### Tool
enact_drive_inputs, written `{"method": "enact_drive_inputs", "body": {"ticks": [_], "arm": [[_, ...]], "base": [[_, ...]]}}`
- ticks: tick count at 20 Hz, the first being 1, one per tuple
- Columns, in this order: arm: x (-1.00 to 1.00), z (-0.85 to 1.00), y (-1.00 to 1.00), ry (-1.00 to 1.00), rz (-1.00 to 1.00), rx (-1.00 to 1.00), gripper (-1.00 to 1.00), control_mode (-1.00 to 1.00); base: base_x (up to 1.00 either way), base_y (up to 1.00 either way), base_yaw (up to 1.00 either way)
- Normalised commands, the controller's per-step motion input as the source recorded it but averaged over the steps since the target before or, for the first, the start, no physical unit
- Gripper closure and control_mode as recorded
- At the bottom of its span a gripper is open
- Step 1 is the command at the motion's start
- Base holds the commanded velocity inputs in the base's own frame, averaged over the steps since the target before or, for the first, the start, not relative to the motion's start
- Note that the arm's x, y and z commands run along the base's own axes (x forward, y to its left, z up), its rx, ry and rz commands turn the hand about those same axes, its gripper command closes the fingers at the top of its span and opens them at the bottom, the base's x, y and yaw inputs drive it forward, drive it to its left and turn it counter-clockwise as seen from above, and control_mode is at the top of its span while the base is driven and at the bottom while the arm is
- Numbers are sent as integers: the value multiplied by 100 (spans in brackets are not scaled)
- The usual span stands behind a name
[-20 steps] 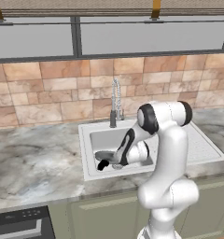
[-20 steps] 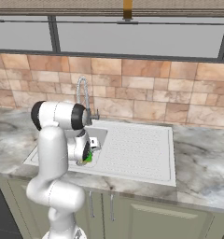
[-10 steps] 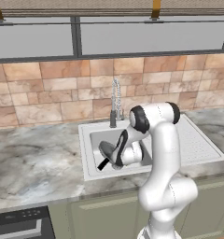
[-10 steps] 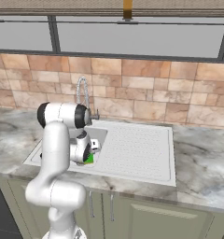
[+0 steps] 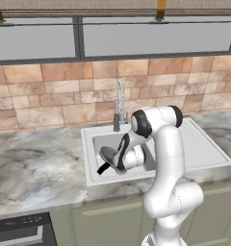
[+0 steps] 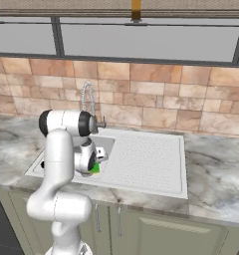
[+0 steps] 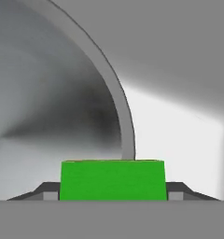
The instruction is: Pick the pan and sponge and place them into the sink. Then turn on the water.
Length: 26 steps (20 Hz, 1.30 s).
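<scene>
The grey pan [image 5: 109,155] lies inside the sink [image 5: 88,161] basin, its black handle pointing toward the front left. My gripper [image 5: 121,167] reaches down into the basin right beside the pan. The green sponge [image 7: 112,179] sits between the two fingertips [image 7: 47,191], which rest against its sides. In the hand view the pan's curved rim [image 7: 115,95] and grey inside lie just beyond the sponge. From the right base view the sponge [image 6: 95,169] shows as a green patch under the hand [image 6: 93,164], low in the sink [image 6: 141,159].
The chrome coil faucet [image 5: 119,103] stands behind the basin, close to my arm's upper link; no stream falls from it. The ribbed draining board [image 5: 199,146] lies to the right. Marble counter [image 5: 35,168] spreads on the left, with a brick wall and window behind.
The arm's upper joint has swung to the left over the sink. The hand has stayed low in the basin with the sponge between its fingers.
</scene>
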Motion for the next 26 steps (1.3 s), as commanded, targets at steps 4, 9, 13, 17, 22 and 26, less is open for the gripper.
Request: {"method": "enact_drive_inputs", "body": {"ticks": [4,9,13,17,22,26], "arm": [[0,14,0,-4,0,7,-100,-100],[0,7,0,-2,1,8,-100,-100],[0,17,-1,-4,1,10,-100,-100],[-10,41,-10,-9,0,8,-100,-100],[-16,47,-20,-12,0,2,-100,-100],[-19,30,-25,-11,0,0,-100,-100]], "base": [[0,0,0],[0,0,0],[0,0,0],[0,0,0],[0,0,0],[0,0,0]]}}
